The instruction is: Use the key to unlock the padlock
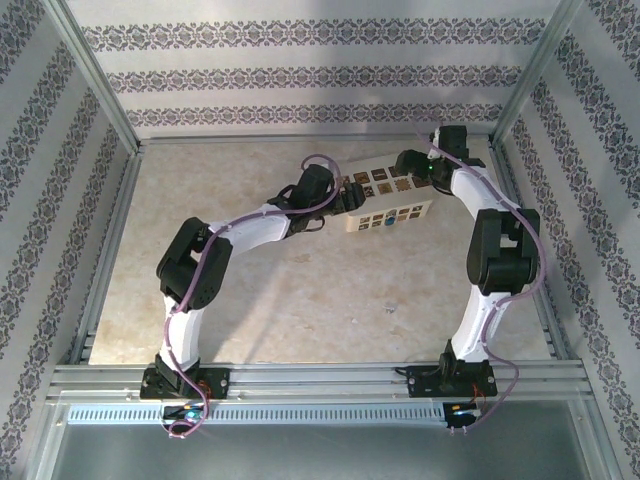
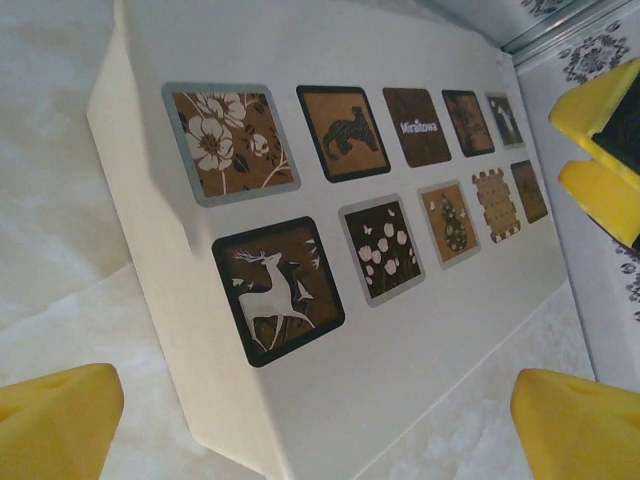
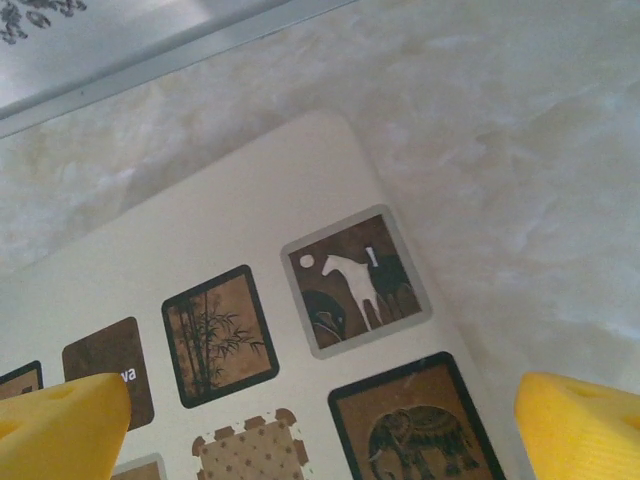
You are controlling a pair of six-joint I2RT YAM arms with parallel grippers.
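Fingers spread wide, the left gripper [image 2: 320, 435] and the right gripper [image 3: 320, 440] poise at opposite ends of the cream box [image 1: 385, 200], which lies on the marble-patterned table [image 1: 300, 290], toward its far right.

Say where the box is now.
In the top view the box lies far back on the table, right of centre, between the left gripper at its left end and the right gripper at its right end.
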